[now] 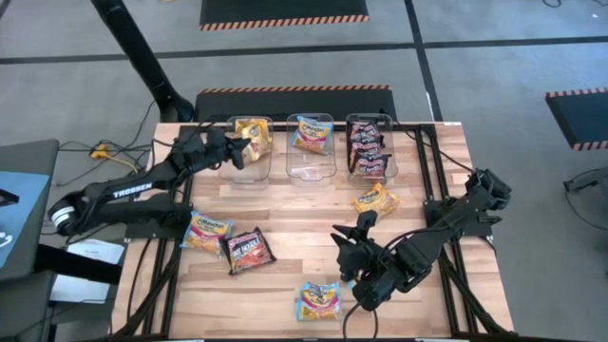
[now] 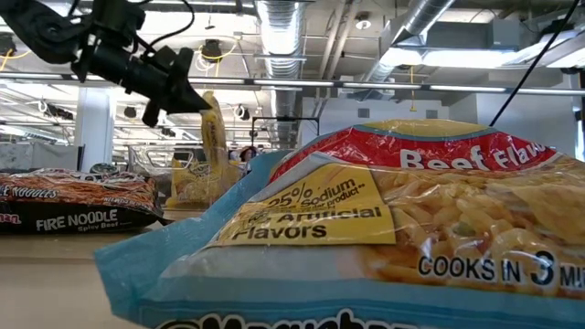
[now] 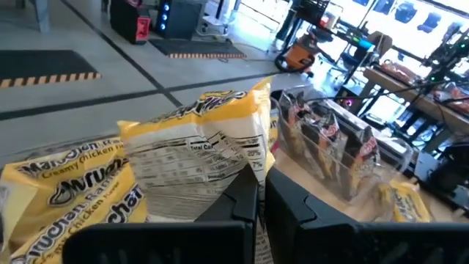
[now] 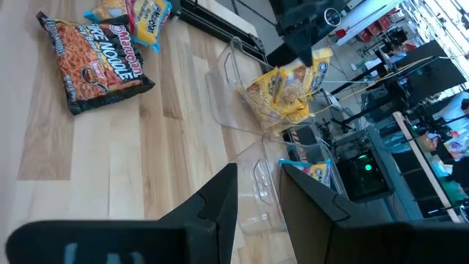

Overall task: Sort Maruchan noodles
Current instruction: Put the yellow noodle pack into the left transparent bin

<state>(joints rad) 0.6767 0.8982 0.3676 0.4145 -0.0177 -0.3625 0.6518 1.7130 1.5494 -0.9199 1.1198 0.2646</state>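
A: Status of the bins?
B: Three clear bins point(image 1: 313, 172) partly filled. Left gripper point(image 1: 239, 148), clamped on a yellow packet point(image 1: 255, 136), hangs over the left bin. Right gripper point(image 1: 353, 249) half open, empty.
A: Outstanding?
B: Four loose noodle packets point(image 1: 248, 250) on the table point(image 1: 285, 218): two blue-yellow, one yellow-orange, one black-red.

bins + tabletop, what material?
Bins: look like clear rigid plastic, glossy; packets and the table show through the walls. Tabletop: looks like light wood planks with visible grain and seams, satin finish; could be laminate.
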